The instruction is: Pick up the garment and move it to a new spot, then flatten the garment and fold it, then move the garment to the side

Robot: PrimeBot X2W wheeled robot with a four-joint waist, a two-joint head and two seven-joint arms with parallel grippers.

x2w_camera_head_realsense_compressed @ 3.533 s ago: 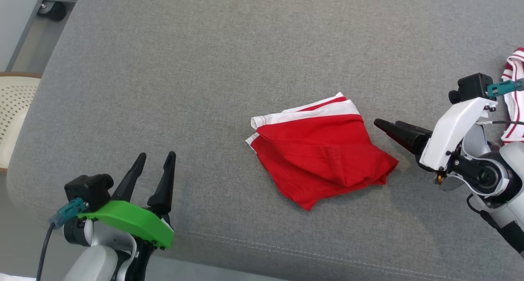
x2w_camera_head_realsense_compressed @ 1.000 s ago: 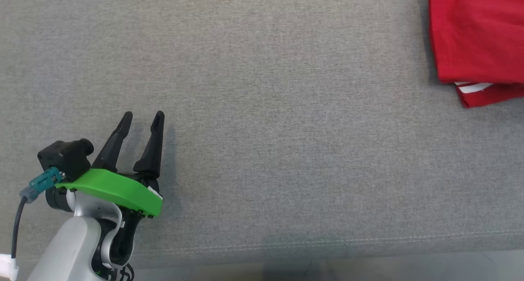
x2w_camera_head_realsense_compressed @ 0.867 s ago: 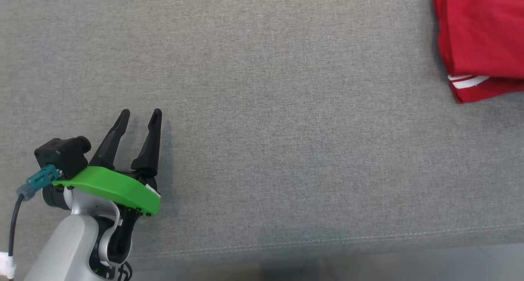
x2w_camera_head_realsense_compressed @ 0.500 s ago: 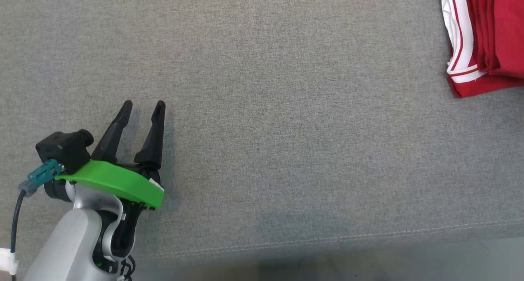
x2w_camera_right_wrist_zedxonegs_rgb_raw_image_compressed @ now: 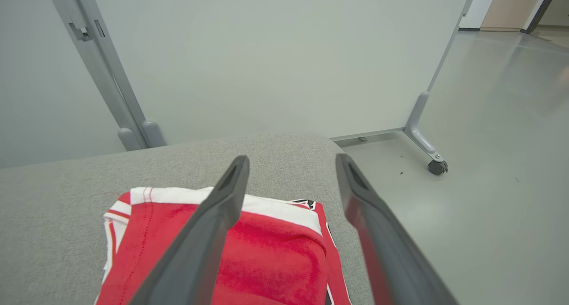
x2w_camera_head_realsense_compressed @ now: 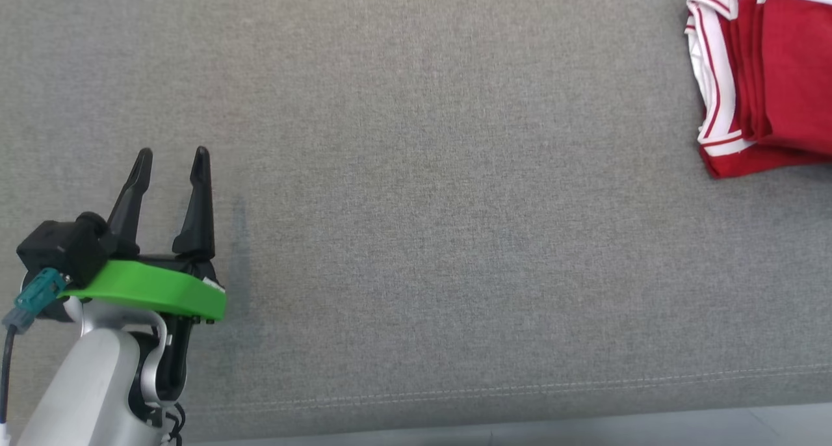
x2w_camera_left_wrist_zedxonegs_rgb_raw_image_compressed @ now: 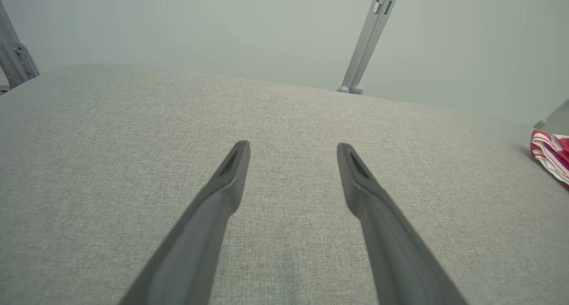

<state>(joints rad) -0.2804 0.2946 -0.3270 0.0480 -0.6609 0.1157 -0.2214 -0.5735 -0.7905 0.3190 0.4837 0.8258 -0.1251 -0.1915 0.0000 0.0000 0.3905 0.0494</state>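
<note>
The garment (x2w_camera_head_realsense_compressed: 773,75) is red with white striped trim and lies folded at the upper right of the grey cushion (x2w_camera_head_realsense_compressed: 416,173). My left gripper (x2w_camera_head_realsense_compressed: 171,153) is open at the lower left, far from the garment, with nothing between its fingers. In the left wrist view the left gripper (x2w_camera_left_wrist_zedxonegs_rgb_raw_image_compressed: 293,147) hovers over bare cushion, and the garment (x2w_camera_left_wrist_zedxonegs_rgb_raw_image_compressed: 551,156) peeks in at the right edge. In the right wrist view my right gripper (x2w_camera_right_wrist_zedxonegs_rgb_raw_image_compressed: 291,160) is open just above the garment (x2w_camera_right_wrist_zedxonegs_rgb_raw_image_compressed: 275,256), holding nothing.
The cushion's front edge with its seam (x2w_camera_head_realsense_compressed: 455,391) runs along the bottom of the head view. Beyond the garment the cushion ends and floor (x2w_camera_right_wrist_zedxonegs_rgb_raw_image_compressed: 489,118) begins. A partition leg on a caster (x2w_camera_right_wrist_zedxonegs_rgb_raw_image_compressed: 438,166) and a grey post (x2w_camera_right_wrist_zedxonegs_rgb_raw_image_compressed: 102,65) stand behind.
The head camera has turned, so the whole picture has shifted. The garment, earlier mid-cushion beside the right gripper, now shows at the upper right with its striped edge showing. The left gripper stays open.
</note>
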